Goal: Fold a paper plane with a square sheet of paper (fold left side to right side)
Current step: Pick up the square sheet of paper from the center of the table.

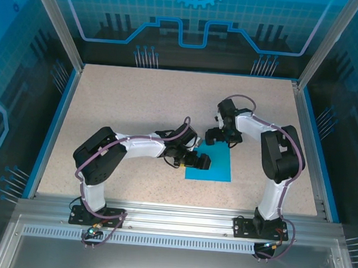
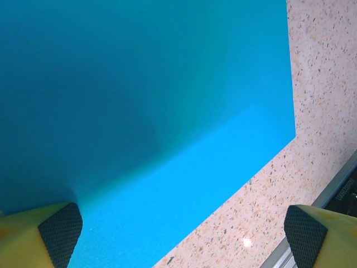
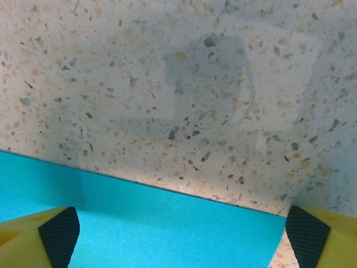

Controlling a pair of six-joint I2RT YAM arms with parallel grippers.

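The square sheet of paper (image 1: 218,168) is teal-blue and lies flat on the speckled table, right of centre. My left gripper (image 1: 200,161) hovers open over its left part. In the left wrist view the sheet (image 2: 167,111) spreads under the open gripper (image 2: 183,234), with one corner toward the right and nothing between the black pads (image 2: 60,231). My right gripper (image 1: 218,137) stands open at the sheet's far edge. The right wrist view has that edge of the sheet (image 3: 167,229) between the spread fingertips (image 3: 307,237). The paper plane is out of view.
A darker blue border strip (image 1: 62,100) runs around the speckled table (image 1: 138,100). An aluminium rail (image 1: 172,217) closes the near side and appears at the left wrist view's right edge (image 2: 341,190). Bare table lies beyond and to the left of the sheet.
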